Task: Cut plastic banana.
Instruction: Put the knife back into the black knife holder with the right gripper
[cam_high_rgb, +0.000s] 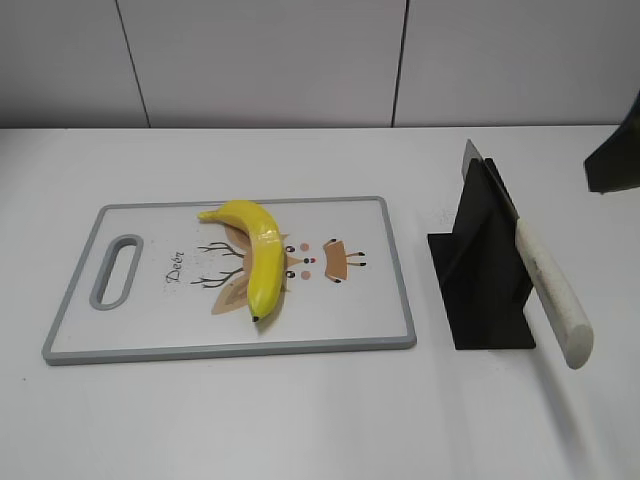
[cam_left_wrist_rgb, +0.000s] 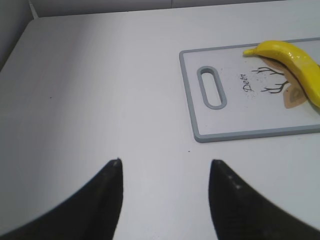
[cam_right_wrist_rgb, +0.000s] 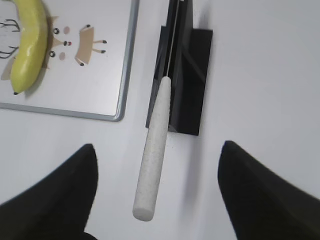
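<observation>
Plastic banana (cam_high_rgb: 256, 254) lies on cutting board (cam_high_rgb: 150, 335); knife (cam_high_rgb: 552, 292) at 3 o'clock. Both tools (cam_left_wrist_rgb: 165, 172) (cam_right_wrist_rgb: 157, 162) spread wide, empty.

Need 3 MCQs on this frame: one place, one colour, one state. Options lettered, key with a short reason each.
1. Where does the plastic banana lie?
A. on the cutting board
B. on the bare table
C. in the knife stand

2. What colour is the knife handle?
A. black
B. off-white
C. yellow

3. What state is the right end effector in?
A. shut on the knife
B. open, holding nothing
C. shut on the banana

Key: 1 A, the banana rests across the board's deer print. 2 B, the pale handle sticks out of the black knife stand. 3 B, its fingers are spread either side of the handle, apart from it.
</observation>
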